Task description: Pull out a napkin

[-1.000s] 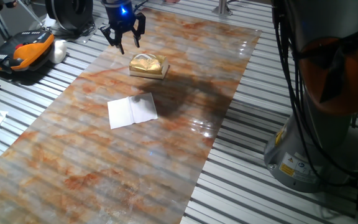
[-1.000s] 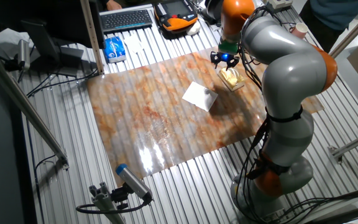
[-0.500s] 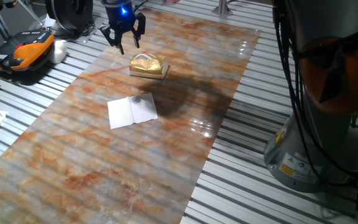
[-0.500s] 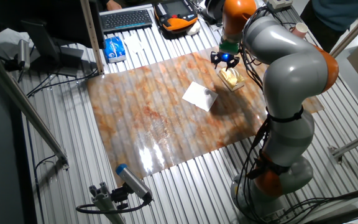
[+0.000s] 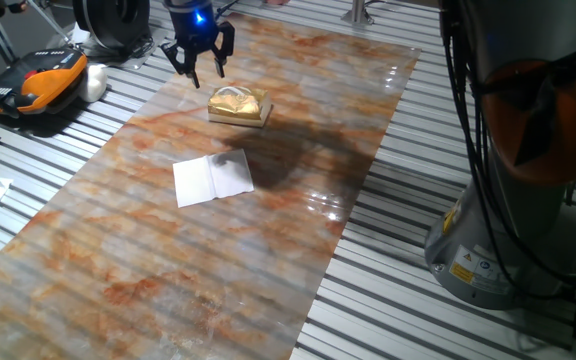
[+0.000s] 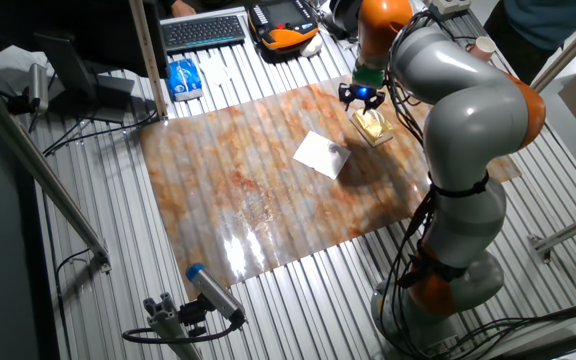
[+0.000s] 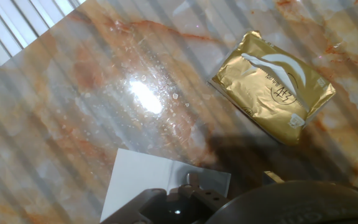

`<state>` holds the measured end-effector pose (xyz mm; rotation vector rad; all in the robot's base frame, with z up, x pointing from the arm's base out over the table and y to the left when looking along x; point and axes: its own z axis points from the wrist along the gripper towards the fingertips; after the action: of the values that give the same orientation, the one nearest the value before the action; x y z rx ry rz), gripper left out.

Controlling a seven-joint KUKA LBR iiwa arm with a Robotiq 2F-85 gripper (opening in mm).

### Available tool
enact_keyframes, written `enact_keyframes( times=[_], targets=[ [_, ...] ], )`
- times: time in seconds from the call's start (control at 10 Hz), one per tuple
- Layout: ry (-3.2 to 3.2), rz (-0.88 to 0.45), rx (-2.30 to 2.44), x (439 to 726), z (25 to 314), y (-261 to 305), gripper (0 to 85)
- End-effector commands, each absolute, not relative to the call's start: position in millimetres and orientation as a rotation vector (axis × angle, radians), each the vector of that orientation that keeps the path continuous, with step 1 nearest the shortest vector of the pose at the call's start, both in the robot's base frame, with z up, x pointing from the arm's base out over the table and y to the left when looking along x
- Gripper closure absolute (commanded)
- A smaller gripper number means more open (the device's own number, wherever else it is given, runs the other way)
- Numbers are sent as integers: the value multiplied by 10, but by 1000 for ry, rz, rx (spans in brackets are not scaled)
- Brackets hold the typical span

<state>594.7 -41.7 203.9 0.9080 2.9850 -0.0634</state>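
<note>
The white napkin with a fold crease lies flat on the marbled mat, in front of the gold napkin box. It also shows in the other fixed view and at the bottom of the hand view, partly hidden by the hand. My gripper hangs above the mat just behind and left of the box, fingers spread, open and empty; it also shows in the other fixed view. In the hand view the gold box shows a white strip in its slot.
The marbled mat covers a slatted metal table. An orange-and-black device lies at the left. The arm's base stands at the right. A keyboard and a blue packet lie beyond the mat.
</note>
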Motion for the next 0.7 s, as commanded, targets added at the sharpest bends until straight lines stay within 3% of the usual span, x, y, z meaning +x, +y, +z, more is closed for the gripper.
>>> enact_keyframes(
  times=[0.0, 0.6],
  targets=[
    [2986, -58, 908, 5947, 2037, -416, 340],
    [2980, -55, 911, 5929, 2022, -402, 340]
  ],
)
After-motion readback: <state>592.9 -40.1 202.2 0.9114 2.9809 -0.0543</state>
